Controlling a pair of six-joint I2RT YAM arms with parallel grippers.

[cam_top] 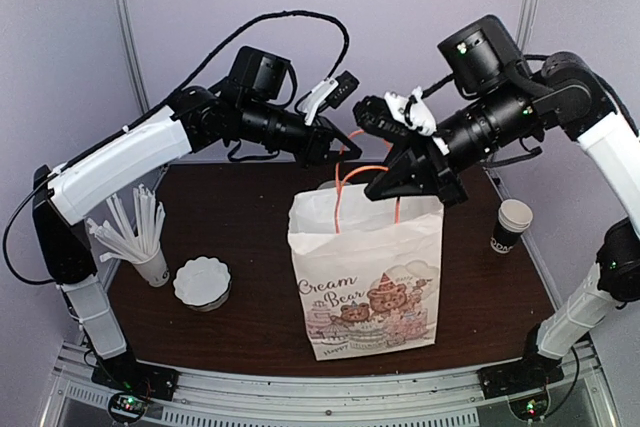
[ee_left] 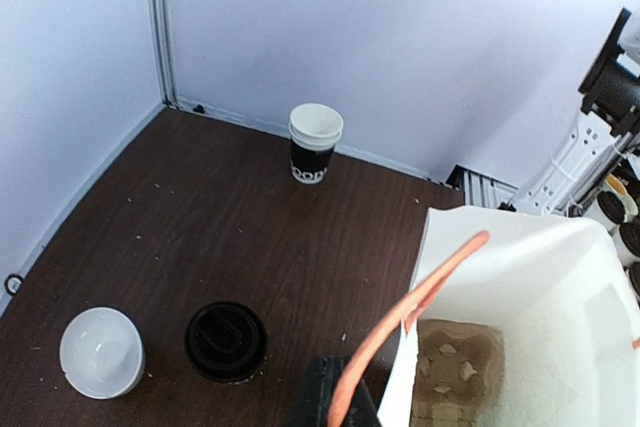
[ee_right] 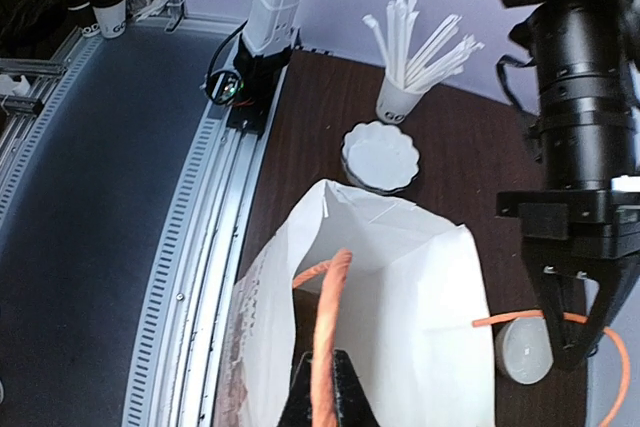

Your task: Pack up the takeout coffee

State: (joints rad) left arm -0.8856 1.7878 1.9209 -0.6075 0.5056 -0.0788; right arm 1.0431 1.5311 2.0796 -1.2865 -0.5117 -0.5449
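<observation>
The white paper bag (cam_top: 365, 267) with a bear print stands open mid-table. My left gripper (cam_top: 335, 145) is shut on its rear orange handle (ee_left: 420, 297). My right gripper (cam_top: 395, 182) is shut on the other orange handle (ee_right: 330, 317). Both hold the mouth apart. A round black lid lies on the table behind the bag, outside it. In the left wrist view I see it from above. It is hidden in the top view. A brown pulp carrier (ee_left: 455, 367) lies in the bag's bottom.
A lidless black cup with a white rim (cam_top: 513, 225) stands at the right edge; it also shows in the left wrist view (ee_left: 315, 142). A white round lid or cup (ee_left: 100, 352) sits beside the black lid. A cup of straws (cam_top: 150, 247) and a white fluted dish (cam_top: 202, 282) stand front left.
</observation>
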